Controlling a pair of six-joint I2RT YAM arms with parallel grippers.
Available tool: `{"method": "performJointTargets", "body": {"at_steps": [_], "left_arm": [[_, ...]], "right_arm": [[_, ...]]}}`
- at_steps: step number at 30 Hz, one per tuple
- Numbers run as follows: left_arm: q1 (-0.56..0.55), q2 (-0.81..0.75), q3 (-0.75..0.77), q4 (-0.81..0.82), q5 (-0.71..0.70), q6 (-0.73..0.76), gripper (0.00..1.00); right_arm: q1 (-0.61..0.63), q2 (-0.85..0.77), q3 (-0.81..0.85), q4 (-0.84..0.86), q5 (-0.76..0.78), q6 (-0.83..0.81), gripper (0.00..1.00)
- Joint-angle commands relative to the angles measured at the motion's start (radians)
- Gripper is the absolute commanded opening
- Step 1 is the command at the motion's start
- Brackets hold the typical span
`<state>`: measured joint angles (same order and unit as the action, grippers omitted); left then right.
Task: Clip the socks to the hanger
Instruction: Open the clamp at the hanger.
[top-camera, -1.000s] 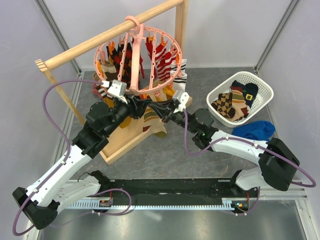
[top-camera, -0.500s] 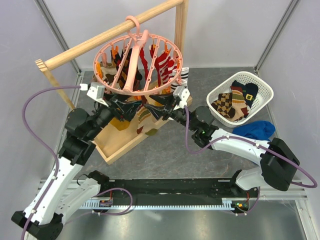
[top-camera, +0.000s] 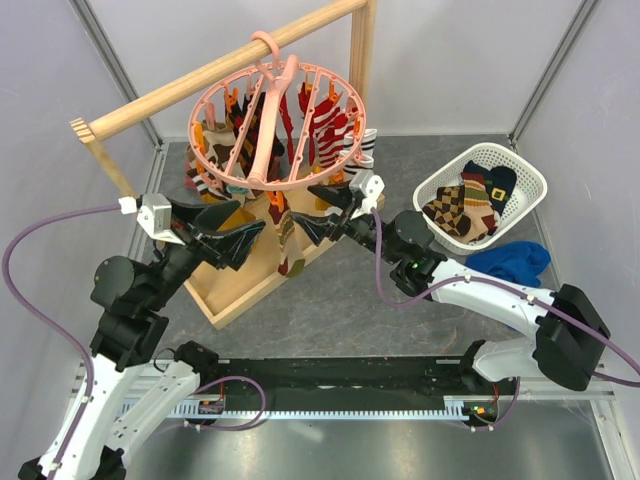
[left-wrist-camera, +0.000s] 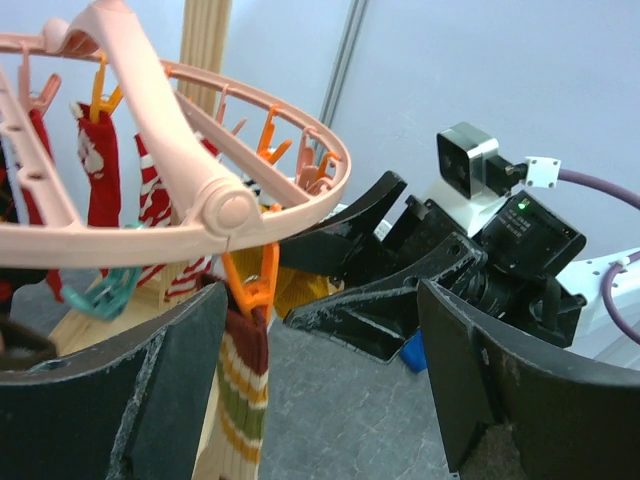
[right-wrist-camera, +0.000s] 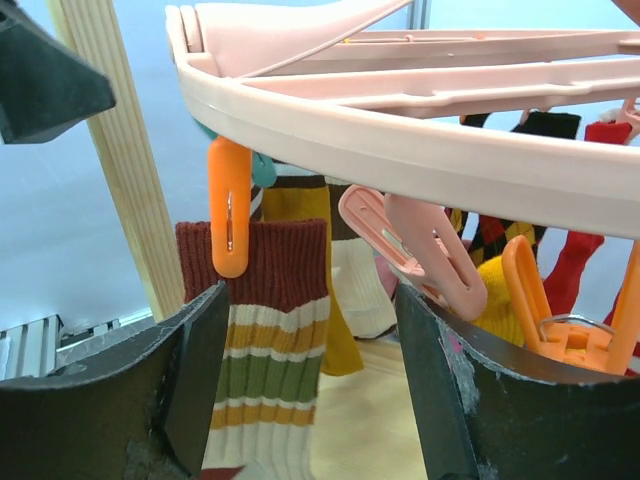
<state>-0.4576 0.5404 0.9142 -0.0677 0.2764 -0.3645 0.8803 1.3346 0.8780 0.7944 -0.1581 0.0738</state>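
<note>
Backing off to the left and toward the near edge, the left arm has pulled out from under the hanger (top-camera: 270, 110), which has swung back to hang close to level from the rail frame (top-camera: 200, 82) at the far side of the desk (top-camera: 340, 300). The right arm has barely shifted. My reading is that a clipping step has just ended and both arms are letting go.

At the right of the desk sits a basket (top-camera: 500, 150) with more socks (top-camera: 460, 210) waiting in it, so the task looks well along but not finished.

The left tool (top-camera: 245, 222) is spread wide and empty, to the left of the hanger's near rim and clear of it. The right tool (top-camera: 312, 212) is also spread and holds nothing, just right of that same stretch of rim.

Between the two tools hangs a striped sock (right-wrist-camera: 265, 330), its brown cuff pinched by an orange clip (right-wrist-camera: 229, 205) on the near rim. In the right wrist view it hangs beyond the spread fingers, gripped by neither. Fetching another sock from the basket seems the likely next need
</note>
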Motion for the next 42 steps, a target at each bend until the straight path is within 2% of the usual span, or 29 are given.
{"method": "performJointTargets", "body": {"at_steps": [1,5,7,12,19,23,28,32,33,35,37,39,42], "left_arm": [[0.005,-0.049,-0.002,-0.110,-0.121,-0.019,0.81],[0.005,-0.048,0.002,-0.193,-0.307,-0.079,0.80],[0.005,-0.033,0.009,-0.219,-0.347,-0.103,0.80],[0.005,0.021,0.017,-0.196,-0.297,-0.142,0.76],[0.002,0.095,0.066,-0.175,-0.191,-0.117,0.72],[-0.038,0.116,0.089,-0.176,-0.226,-0.110,0.72],[-0.159,0.136,0.118,-0.187,-0.433,-0.051,0.72],[-0.343,0.209,0.150,-0.187,-0.600,0.022,0.72],[-0.370,0.223,0.156,-0.187,-0.685,0.035,0.72],[-0.424,0.239,0.166,-0.185,-0.758,0.053,0.70],[-0.438,0.251,0.169,-0.182,-0.838,0.050,0.65],[-0.452,0.254,0.164,-0.184,-0.917,0.039,0.65],[-0.461,0.257,0.157,-0.185,-0.965,0.038,0.64]], "right_arm": [[0.006,-0.038,0.030,-0.034,0.051,-0.012,0.75],[0.005,-0.055,0.021,-0.066,0.114,-0.017,0.76],[0.008,-0.064,0.019,-0.081,0.126,-0.017,0.77],[0.005,-0.086,0.039,-0.152,0.124,-0.017,0.80],[0.006,-0.094,0.038,-0.193,0.135,-0.025,0.83],[0.005,-0.097,0.032,-0.195,0.140,-0.022,0.84],[0.006,-0.100,0.021,-0.199,0.152,-0.031,0.85],[0.006,-0.106,0.009,-0.196,0.152,-0.046,0.85],[0.006,-0.109,0.007,-0.198,0.152,-0.046,0.86],[0.008,-0.114,0.000,-0.195,0.143,-0.048,0.86],[0.008,-0.121,-0.007,-0.186,0.126,-0.048,0.86],[0.008,-0.126,-0.013,-0.179,0.109,-0.045,0.86],[0.008,-0.127,-0.024,-0.167,0.108,-0.046,0.87]]}}
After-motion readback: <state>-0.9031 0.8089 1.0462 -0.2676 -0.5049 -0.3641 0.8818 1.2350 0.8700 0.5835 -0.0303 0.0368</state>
